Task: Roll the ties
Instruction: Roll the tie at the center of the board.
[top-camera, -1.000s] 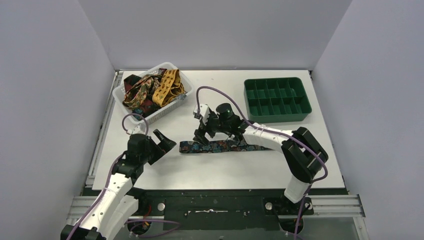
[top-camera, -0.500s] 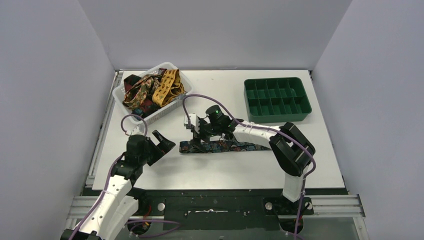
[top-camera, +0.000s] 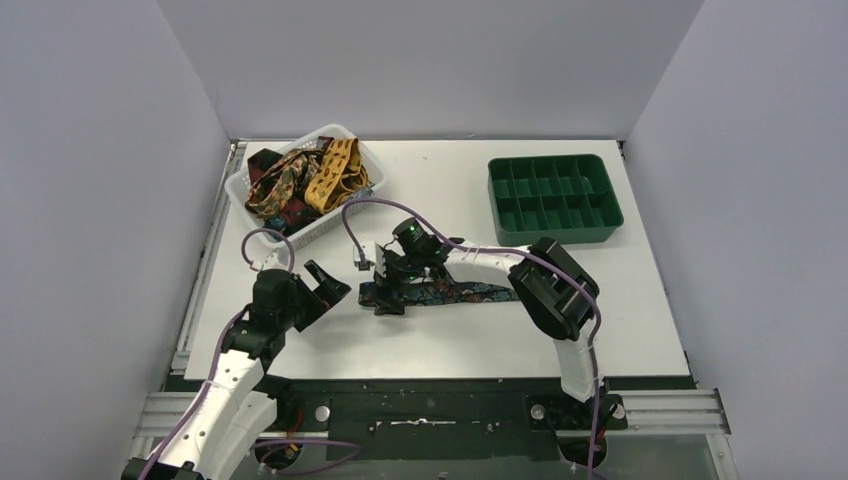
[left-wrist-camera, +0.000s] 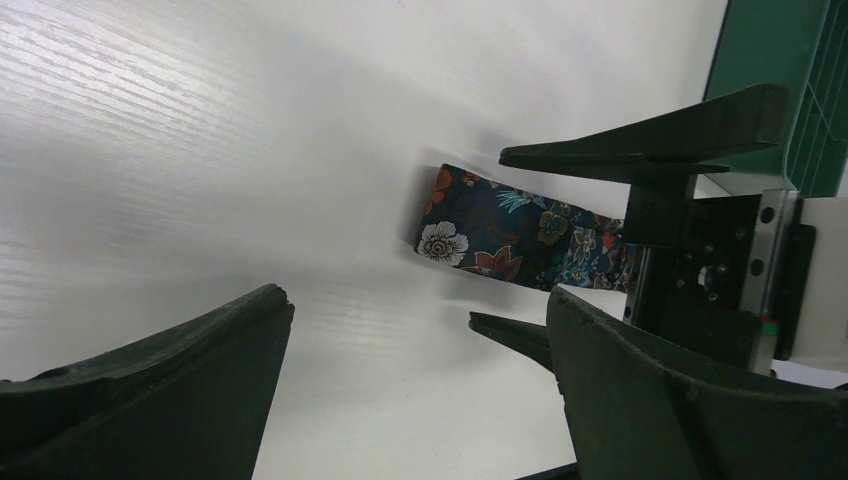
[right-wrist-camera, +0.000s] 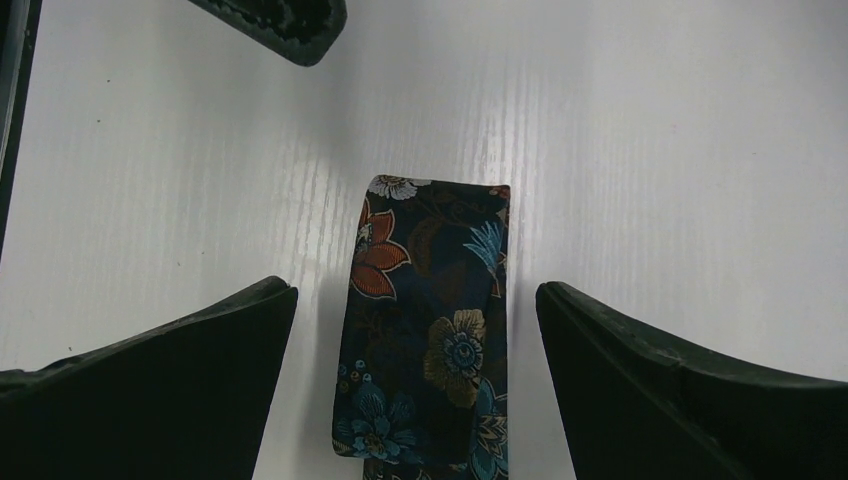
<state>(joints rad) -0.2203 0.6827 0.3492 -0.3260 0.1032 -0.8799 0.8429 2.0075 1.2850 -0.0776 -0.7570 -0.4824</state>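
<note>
A dark floral tie (top-camera: 455, 293) lies flat across the middle of the table, folded at its left end. My right gripper (top-camera: 392, 290) is open and straddles that folded end; the tie (right-wrist-camera: 430, 330) lies between its fingers (right-wrist-camera: 180, 370) in the right wrist view without touching them. My left gripper (top-camera: 325, 282) is open and empty, just left of the tie's end. The left wrist view shows the tie's end (left-wrist-camera: 500, 240) ahead, with the right gripper's fingers (left-wrist-camera: 650, 135) around it. More ties, mustard-yellow (top-camera: 332, 175), dark red and brown, lie piled in a white basket (top-camera: 322, 224).
A green compartment tray (top-camera: 553, 199) stands at the back right; its corner shows in the left wrist view (left-wrist-camera: 790, 80). The white basket stands at the back left. Purple cables (top-camera: 370, 205) loop above both arms.
My right gripper has come down over the floral tie's folded left end. The left arm has stayed put.
</note>
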